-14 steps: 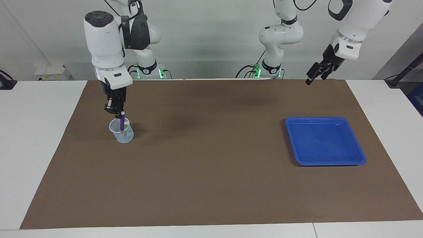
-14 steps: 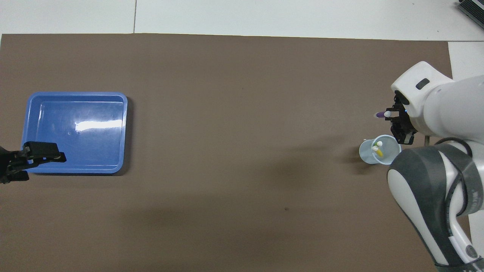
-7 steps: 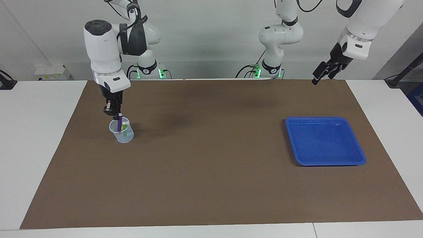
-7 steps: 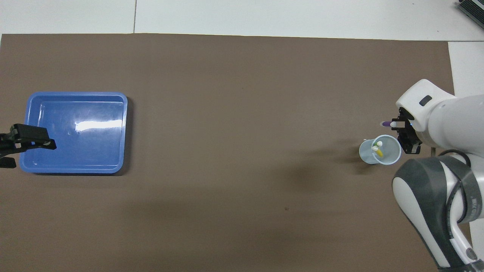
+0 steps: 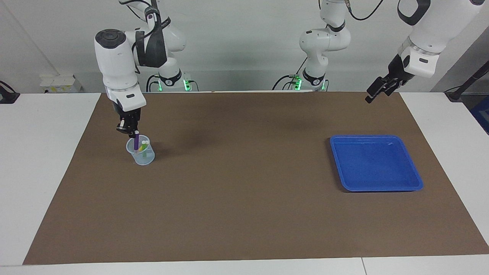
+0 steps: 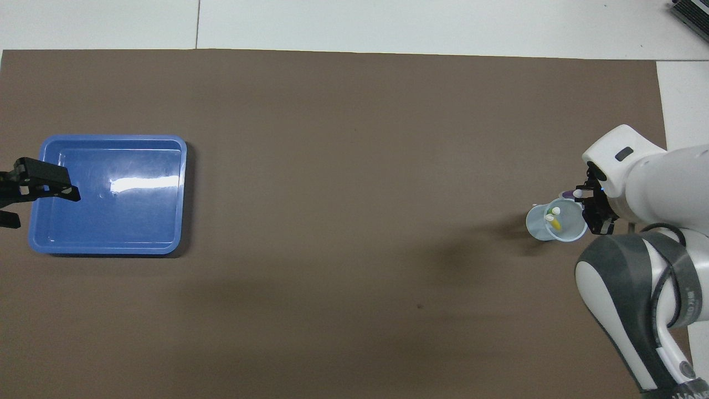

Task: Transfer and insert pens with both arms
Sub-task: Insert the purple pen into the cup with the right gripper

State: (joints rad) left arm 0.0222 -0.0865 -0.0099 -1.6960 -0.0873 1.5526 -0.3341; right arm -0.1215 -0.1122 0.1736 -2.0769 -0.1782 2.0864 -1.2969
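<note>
Toward the right arm's end of the brown mat [image 5: 244, 214] stands a clear plastic cup [image 5: 142, 156], upright. The right gripper [image 5: 130, 132] hangs directly over its rim, fingers clenched on the upper part of the purple pen [image 5: 136, 143]. That pen is a slim, dark violet stick held nearly upright, its lower end still just outside the cup's rim; from overhead its pale whitish end [image 6: 577, 193] shows just beside the black fingers. Two other pens stand in the cup, leaning against its wall: the green pen [image 5: 144, 149] and the yellow pen [image 6: 554, 224], each a slim stick with a whitish tip pointing up. In the overhead view their two pale tips sit close together inside the rim.

The middle of the mat is bare brown.

Toward the left arm's end lies a blue tray [image 5: 414, 179], shallow and rectangular with rounded corners, nothing in it. The left gripper [image 5: 374, 94] hangs in the air with released, spread jaws that hold nothing; seen from overhead it is over the tray's outer edge.
</note>
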